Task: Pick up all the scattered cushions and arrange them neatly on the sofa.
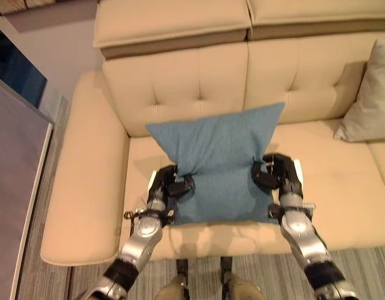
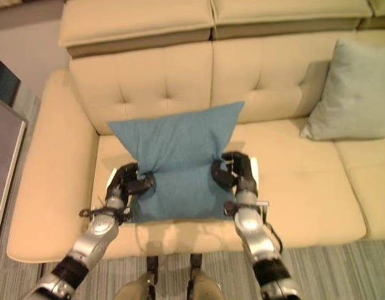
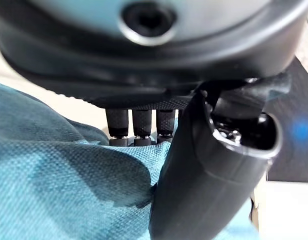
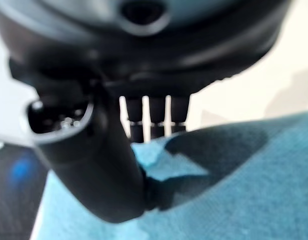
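While both hands pinch its side edges, the blue cushion [image 1: 217, 159] is held above the sofa [image 1: 86, 187] seat, not yet leaning on the backrest. Left hand [image 1: 172, 185] and right hand [image 1: 270, 173] clamp fabric. Placing step; next: release, withdraw. Grey cushion [image 1: 370, 100] stands far right.

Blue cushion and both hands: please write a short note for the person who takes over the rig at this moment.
Left hand: shut on the blue cushion, pinching its left edge.
Right hand: shut on the same cushion, pinching its right edge.
The cushion is over the left seat of the sofa, still held up by both hands.
A grey cushion already stands against the backrest further right.
Done: the blue cushion is brought to the sofa.
Left: probably set it upright, release both hands, then look for other cushions.
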Robot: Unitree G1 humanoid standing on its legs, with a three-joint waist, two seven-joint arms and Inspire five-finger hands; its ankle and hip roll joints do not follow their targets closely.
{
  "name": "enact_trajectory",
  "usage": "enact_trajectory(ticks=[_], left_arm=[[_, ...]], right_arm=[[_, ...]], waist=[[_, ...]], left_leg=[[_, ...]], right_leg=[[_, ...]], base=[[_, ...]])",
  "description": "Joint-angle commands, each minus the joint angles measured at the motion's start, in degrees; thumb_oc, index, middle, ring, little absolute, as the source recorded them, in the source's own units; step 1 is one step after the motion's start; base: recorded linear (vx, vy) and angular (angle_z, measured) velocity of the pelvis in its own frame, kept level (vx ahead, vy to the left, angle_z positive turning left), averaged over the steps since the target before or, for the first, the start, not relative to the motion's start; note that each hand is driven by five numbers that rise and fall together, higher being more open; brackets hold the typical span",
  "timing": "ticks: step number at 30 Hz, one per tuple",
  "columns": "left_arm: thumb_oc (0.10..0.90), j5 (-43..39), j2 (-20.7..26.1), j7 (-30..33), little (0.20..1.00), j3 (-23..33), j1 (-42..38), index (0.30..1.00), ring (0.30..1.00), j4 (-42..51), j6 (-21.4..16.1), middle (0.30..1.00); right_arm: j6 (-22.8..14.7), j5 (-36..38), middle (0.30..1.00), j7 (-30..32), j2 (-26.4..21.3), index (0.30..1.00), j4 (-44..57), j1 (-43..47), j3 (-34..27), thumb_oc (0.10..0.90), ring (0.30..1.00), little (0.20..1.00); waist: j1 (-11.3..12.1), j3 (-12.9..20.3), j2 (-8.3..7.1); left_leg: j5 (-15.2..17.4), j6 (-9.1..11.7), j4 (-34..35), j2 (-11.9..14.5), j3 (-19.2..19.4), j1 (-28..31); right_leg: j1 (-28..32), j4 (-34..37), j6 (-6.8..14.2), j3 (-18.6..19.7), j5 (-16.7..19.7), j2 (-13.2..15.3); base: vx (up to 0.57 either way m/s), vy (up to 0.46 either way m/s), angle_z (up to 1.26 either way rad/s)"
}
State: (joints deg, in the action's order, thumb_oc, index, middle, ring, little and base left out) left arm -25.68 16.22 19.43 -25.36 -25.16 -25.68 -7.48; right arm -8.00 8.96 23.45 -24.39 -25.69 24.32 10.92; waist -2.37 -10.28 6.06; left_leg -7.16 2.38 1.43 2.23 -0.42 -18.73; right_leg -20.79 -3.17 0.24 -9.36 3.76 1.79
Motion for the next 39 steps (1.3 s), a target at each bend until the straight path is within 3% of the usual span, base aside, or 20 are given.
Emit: enact_trajectory(ticks=[1,7,12,14,16,17,18,19,22,29,32,39], left_arm=[[0.4,4.6,-0.8,1.4,0.3,-1.8,-12.0,0.3,0.3,4.6,-11.2,0.3],[0.4,6.7,0.2,6.6,0.3,-4.1,-27.8,0.3,0.3,-1.3,-12.8,0.3],[0.4,5.3,-1.4,8.9,0.3,-6.0,-39.2,0.3,0.3,-8.2,-13.8,0.3],[0.4,5.3,-2.4,10.8,0.3,-6.6,-44.1,0.3,0.3,-11.1,-14.4,0.3],[0.4,5.0,-3.2,11.6,0.3,-6.6,-45.4,0.3,0.3,-12.3,-14.7,0.3],[0.546,4.6,-4.0,12.2,0.519,-6.3,-46.3,0.519,0.519,-13.2,-15.0,0.519],[0.8,3.7,-4.8,12.5,0.9,-6.3,-46.9,0.9,0.9,-14.5,-15.1,0.9],[0.8,3.1,-4.9,12.8,0.9,-6.1,-47.8,0.9,0.9,-15.6,-15.2,0.9],[0.8,2.7,-3.7,11.8,0.9,-6.7,-47.5,0.9,0.9,-16.7,-14.6,0.9],[0.8,3.4,-1.0,10.2,0.9,-4.4,-39.4,0.9,0.9,-14.4,-13.3,0.9],[0.8,4.5,2.7,8.3,0.9,-0.9,-30.3,0.9,0.9,-10.6,-12.0,0.9],[0.8,5.2,6.5,5.0,0.9,4.3,-19.8,0.9,0.9,-7.9,-10.8,0.9]], right_arm=[[-7.5,-5.3,0.3,3.1,1.0,0.3,7.9,9.6,4.1,0.4,0.3,0.3],[-7.4,-7.4,0.3,9.1,-1.4,0.3,0.9,25.7,6.6,0.4,0.3,0.3],[-7.0,-7.9,0.3,13.1,-2.4,0.3,-4.9,37.0,9.3,0.4,0.3,0.3],[-6.4,-11.0,0.3,17.8,-2.4,0.3,-7.8,41.7,10.4,0.4,0.3,0.3],[-6.0,-12.0,0.3,19.6,-2.0,0.3,-9.0,43.0,10.5,0.4,0.3,0.3],[-5.4,-12.9,0.3,20.9,-1.9,0.3,-10.1,44.3,10.9,0.4,0.3,0.3],[-5.2,-13.0,0.596,21.5,-2.1,0.596,-11.7,45.3,11.5,0.598,0.596,0.596],[-4.9,-12.0,0.9,21.5,-2.1,0.9,-13.5,46.6,11.9,0.8,0.9,0.9],[-4.4,-9.2,0.9,20.4,-3.3,0.9,-17.4,47.5,13.3,0.8,0.9,0.9],[-3.5,-8.5,0.9,16.7,-4.2,0.9,-17.5,40.6,12.8,0.8,0.9,0.9],[-3.6,-7.9,0.9,14.0,-6.0,0.9,-15.0,32.0,8.6,0.8,0.9,0.9],[-4.0,-6.7,0.9,8.8,-8.3,0.9,-9.9,20.0,2.8,0.8,0.9,0.9]], waist=[[-0.2,2.8,-3.65],[0.2,1.8,-2.99],[0.4,1.2,-2.81],[0.4,1.0,-2.63],[0.4,1.0,-2.57],[0.5,0.9,-2.5],[0.5,0.8,-2.46],[0.6,0.6,-2.44],[0.9,0.2,-2.2],[1.1,0.2,-2.23],[1.4,0.1,-2.63],[1.5,1.7,-3.62]], left_leg=[[7.2,1.4,-4.2,-1.0,0.0,0.4],[5.1,2.0,-2.1,-1.7,-0.6,-2.5],[3.8,2.5,-0.6,-2.1,-0.8,-4.6],[3.2,2.6,0.0,-2.3,-0.9,-5.8],[3.0,2.7,0.4,-2.4,-1.0,-6.2],[2.7,2.6,0.8,-2.4,-1.1,-6.5],[2.3,2.7,1.3,-2.5,-1.3,-6.8],[1.9,2.8,1.7,-2.5,-1.3,-7.1],[1.0,2.9,2.7,-2.6,-1.5,-7.8],[0.7,3.2,3.2,-2.9,-2.3,-7.4],[0.7,3.4,3.4,-2.8,-2.2,-6.6],[0.9,3.6,3.6,-2.7,-2.0,-5.4]], right_leg=[[0.1,-2.8,5.1,0.4,-4.2,3.4],[-3.6,-2.9,5.6,0.7,-3.5,3.7],[-6.2,-2.6,6.0,1.1,-2.7,3.8],[-7.6,-2.3,6.3,1.4,-2.1,3.9],[-8.1,-2.2,6.3,1.5,-1.9,3.9],[-8.5,-2.0,6.4,1.5,-1.8,3.8],[-8.8,-1.8,6.5,1.5,-1.7,3.9],[-9.3,-1.7,6.6,1.6,-1.4,3.8],[-10.3,-1.7,6.5,1.6,-1.2,3.7],[-10.0,-1.4,6.4,0.9,-1.2,3.6],[-8.6,-0.2,6.4,0.6,-0.9,3.5],[-5.9,2.2,6.4,0.1,-0.3,3.2]], base=[[-0.05,0.031,0.0],[-0.01,0.007,0.01],[-0.01,0.002,0.0],[-0.01,0.003,0.02],[0.0,0.0,0.0],[-0.02,-0.001,0.17],[-0.02,-0.004,0.29],[-0.03,-0.003,0.26],[-0.02,-0.004,-0.23],[-0.01,-0.012,0.23],[-0.03,-0.018,-0.23],[-0.02,-0.02,-0.02]])
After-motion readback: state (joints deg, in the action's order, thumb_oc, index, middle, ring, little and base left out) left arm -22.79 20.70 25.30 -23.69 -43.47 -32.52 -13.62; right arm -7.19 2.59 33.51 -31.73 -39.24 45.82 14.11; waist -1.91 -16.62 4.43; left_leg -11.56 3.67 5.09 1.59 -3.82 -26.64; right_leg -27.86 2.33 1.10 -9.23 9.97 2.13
